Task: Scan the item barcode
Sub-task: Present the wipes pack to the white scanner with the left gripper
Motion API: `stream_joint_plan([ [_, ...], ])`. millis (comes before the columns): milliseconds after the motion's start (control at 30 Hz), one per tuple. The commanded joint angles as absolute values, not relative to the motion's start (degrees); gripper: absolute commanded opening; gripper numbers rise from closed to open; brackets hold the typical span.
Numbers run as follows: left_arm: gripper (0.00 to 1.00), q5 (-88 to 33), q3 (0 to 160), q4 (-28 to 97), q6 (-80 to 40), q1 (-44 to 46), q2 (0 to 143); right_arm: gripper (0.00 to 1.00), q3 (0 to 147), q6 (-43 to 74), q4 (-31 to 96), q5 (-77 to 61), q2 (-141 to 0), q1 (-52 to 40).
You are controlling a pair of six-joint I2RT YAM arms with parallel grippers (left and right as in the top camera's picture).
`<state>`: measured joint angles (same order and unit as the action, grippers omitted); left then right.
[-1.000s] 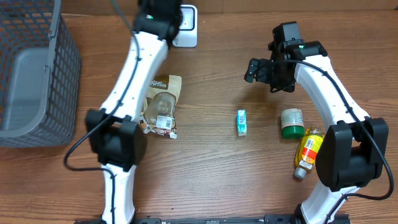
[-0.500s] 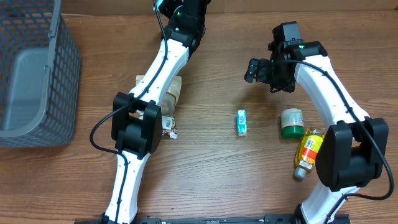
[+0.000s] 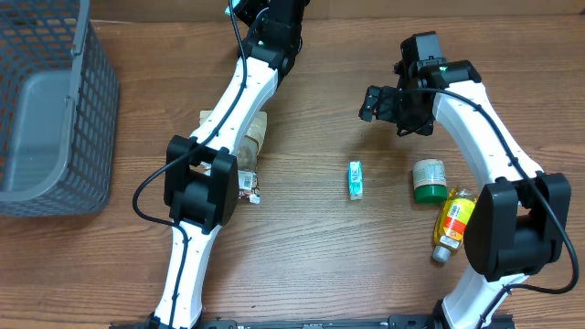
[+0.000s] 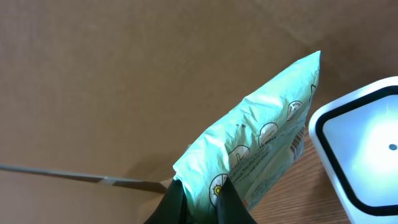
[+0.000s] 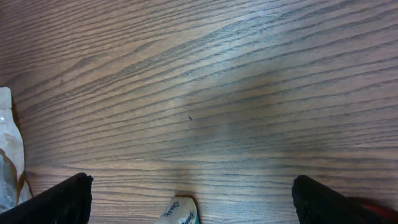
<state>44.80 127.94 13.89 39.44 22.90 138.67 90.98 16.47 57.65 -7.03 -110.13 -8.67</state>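
A: How is the left tool (image 4: 200,194) seen?

B: It is seen clamped narrowly on one end of a pale green plastic pouch (image 4: 261,143), with the dark fingers (image 4: 174,205) pinched on the crinkled film. From above, the left tool (image 3: 274,13) is found at the far edge of the wooden surface (image 3: 320,256).

A: And where is the pouch placed?

B: It is held out from the tool, just beside a white scanner box with a black rim (image 4: 367,143). A striped barcode (image 4: 298,140) is printed on the side of the pouch turned to the wrist camera, near the scanner's corner. Whether the pouch and the scanner touch cannot be told.

A: What is noted of the right tool (image 5: 189,186)?

B: Its jaws are spread wide and nothing is held between them. From overhead, the right tool (image 3: 373,102) is seen above bare wood, well apart from the pouch.

A: What else is laid out?

B: A small teal-and-white carton (image 3: 355,180) is set near the middle of the surface. To its right a green-lidded jar (image 3: 428,180) is laid on its side, and a yellow bottle (image 3: 452,224) is placed just beyond it, partly covered by the right arm. A brown paper packet with a clear window (image 3: 249,137) is partly hidden under the left arm. A grey mesh basket (image 3: 55,110) is stood at the left edge.
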Motion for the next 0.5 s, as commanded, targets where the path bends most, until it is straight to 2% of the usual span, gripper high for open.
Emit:
stream_joint_plan([
  [0,0.04,42.3,129.0,13.2,40.1,23.5,138.8,1.0,91.9,16.2,57.3,-6.5,-109.4,-8.8],
  [167,0.04,43.3,129.0,12.7,47.0,24.0,141.5,1.0,91.9,16.2,57.3,-6.5,-109.4,-8.8],
  [267,0.04,48.9,129.0,8.3,51.3,24.0,143.9,1.0,91.9,16.2,57.3,-6.5,-109.4,-8.8],
  [467,0.04,50.8,129.0,5.7,51.3,24.4,145.0,1.0,91.9,16.2,57.3,-6.5,-109.4,-8.8],
])
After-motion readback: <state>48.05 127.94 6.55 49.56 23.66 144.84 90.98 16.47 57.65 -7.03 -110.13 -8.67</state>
